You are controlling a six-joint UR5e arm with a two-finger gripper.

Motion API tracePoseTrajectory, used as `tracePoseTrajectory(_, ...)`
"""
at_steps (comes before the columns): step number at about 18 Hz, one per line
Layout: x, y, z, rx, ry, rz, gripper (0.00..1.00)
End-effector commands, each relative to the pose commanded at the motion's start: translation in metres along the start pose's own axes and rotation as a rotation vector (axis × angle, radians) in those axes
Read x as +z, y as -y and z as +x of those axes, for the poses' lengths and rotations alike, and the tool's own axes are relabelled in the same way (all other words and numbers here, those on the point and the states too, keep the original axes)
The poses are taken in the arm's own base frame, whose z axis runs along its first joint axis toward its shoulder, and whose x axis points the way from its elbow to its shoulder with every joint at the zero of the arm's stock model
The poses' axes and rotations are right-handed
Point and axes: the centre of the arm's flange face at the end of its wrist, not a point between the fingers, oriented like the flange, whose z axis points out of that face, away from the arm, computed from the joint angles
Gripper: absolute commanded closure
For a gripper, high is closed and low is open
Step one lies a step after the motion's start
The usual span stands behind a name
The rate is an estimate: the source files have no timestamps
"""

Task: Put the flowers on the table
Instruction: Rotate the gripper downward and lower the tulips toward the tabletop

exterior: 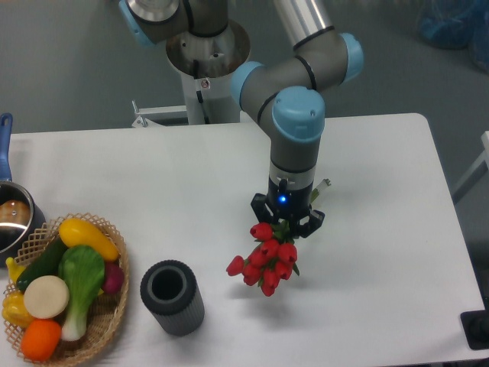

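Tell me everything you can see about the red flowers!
The flowers are a small bunch of red tulip blooms, packed close together, with bits of green leaf showing. They look like plastic or fabric. The bunch hangs tilted, blooms pointing down and left, above the white table. The robot's black hand is closed around the top of the bunch, hiding part of the stems. A faint shadow lies beneath. Whether the lowest blooms touch the table is unclear.

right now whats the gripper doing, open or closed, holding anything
Gripper: closed on the flowers, holding them over the table.
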Motion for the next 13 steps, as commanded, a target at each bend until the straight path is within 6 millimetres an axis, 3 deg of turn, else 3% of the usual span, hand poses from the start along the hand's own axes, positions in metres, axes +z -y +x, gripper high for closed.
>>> tracePoseTrajectory(4,0.014,-0.002,0.000,-0.007,-0.021,-0.013,0.65)
tracePoseTrajectory(7,0.021,-0.003,0.000,-0.008,-0.031,-0.017,0.52)
tracePoseTrajectory(13,0.025,-0.002,-0.004,-0.009,-0.033,-0.019,0.51)
